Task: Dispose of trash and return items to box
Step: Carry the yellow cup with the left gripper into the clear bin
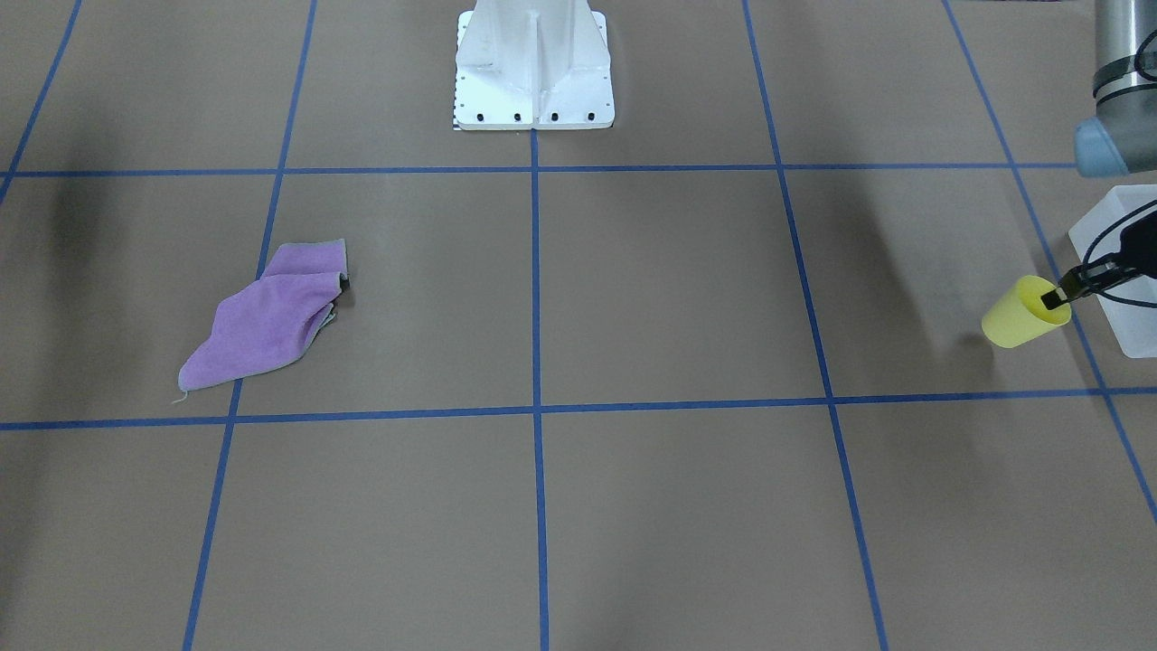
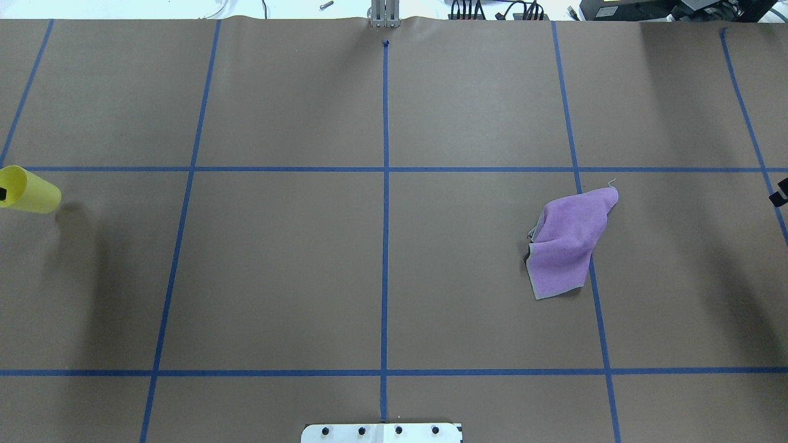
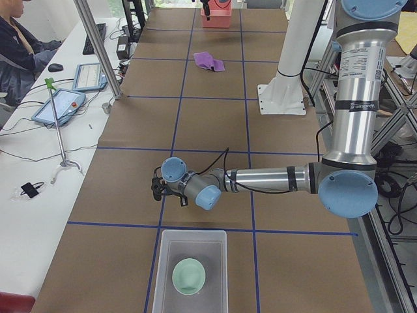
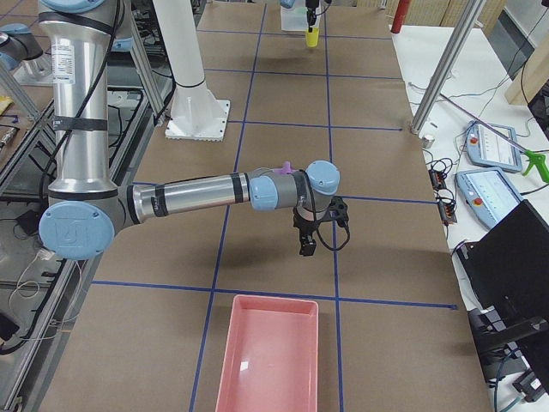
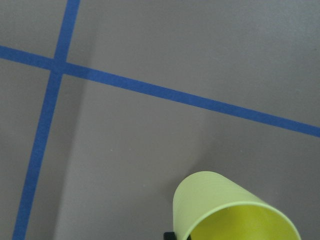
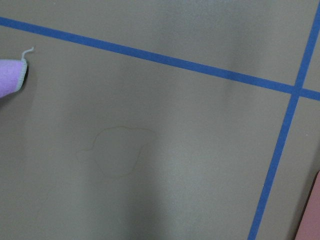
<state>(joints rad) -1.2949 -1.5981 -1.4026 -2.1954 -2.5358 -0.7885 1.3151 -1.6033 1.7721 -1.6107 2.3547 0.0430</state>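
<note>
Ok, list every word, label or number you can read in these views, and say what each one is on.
No text here can be read outright.
Printed strip on the left arm: lettering too small to read.
Printed strip on the right arm: lettering too small to read.
The tablet screens beside the table: blurred, unreadable.
The yellow cup and purple cloth: no print visible.

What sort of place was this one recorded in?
Probably a robotics lab's data-collection cell: a paper-covered table gridded with blue tape, two robot arms, the left gripper holding a yellow cup, and a side bench with tablets where a person sits.
</note>
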